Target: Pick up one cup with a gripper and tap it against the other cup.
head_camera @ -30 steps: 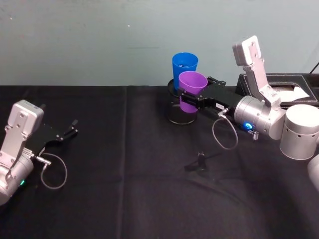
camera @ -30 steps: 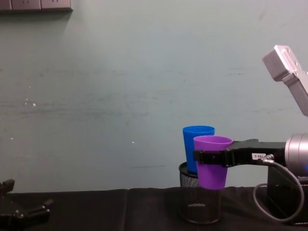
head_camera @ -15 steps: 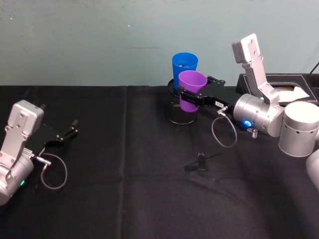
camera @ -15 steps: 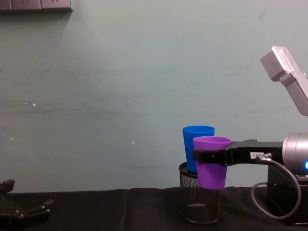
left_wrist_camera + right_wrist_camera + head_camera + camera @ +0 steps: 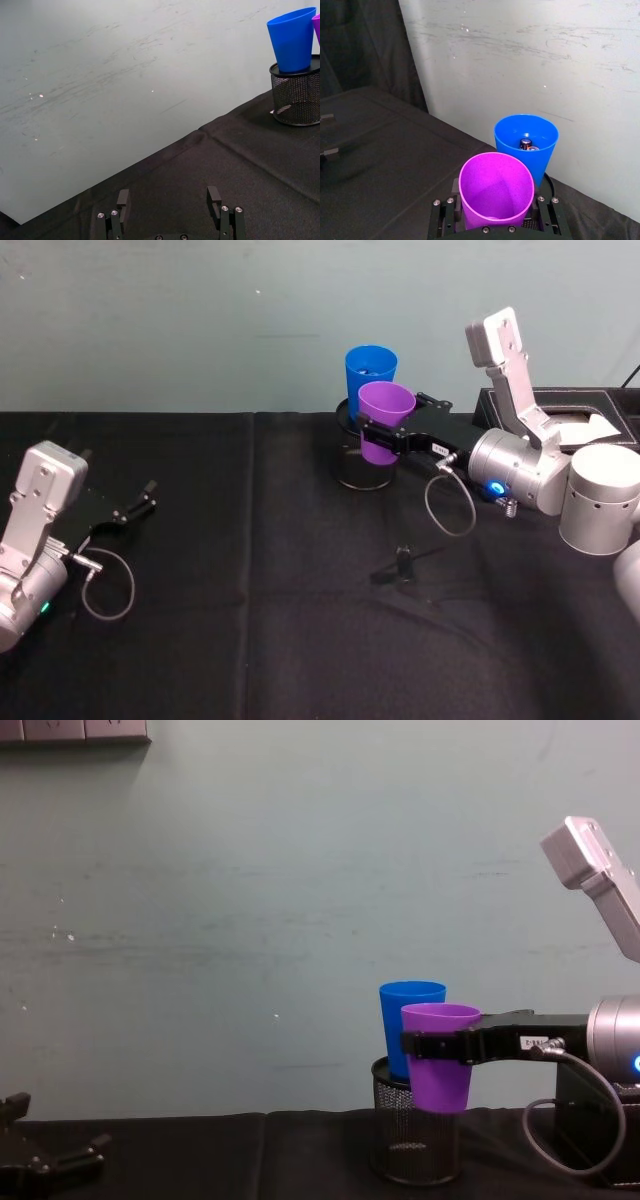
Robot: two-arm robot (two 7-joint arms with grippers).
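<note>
Nearest the robot on its left, the left claw (image 5: 148, 496) is held idle above the black-cloth surface (image 5: 250, 640), its jaws apart and nothing between them. Farther in, right of centre, a small black item (image 5: 403, 562) that I cannot identify lies on the cloth.

Beyond it, the right claw (image 5: 385, 437) reaches in from the right and is clamped on the purple cup (image 5: 385, 405), holding it upright in the air. The cup's rim is just beside the blue cup (image 5: 370, 370); whether the two touch I cannot tell. The blue cup stands on an upturned black mesh pen holder (image 5: 415, 1150) and has small dark things at its bottom. In the chest view the purple cup's base hangs below the holder's top, in front of the mesh.

The risk, as I judge it, lies in that low hang. A push forward may strike the holder first. It could shove the holder back or rock the blue cup on it. A hard tap could also twist the smooth purple cup in its grip.

Room is tight behind, where the wall (image 5: 200, 320) stands close to the holder. A black box (image 5: 600, 405) sits on the right. The bare cloth to the left and toward the robot is wide and open.
</note>
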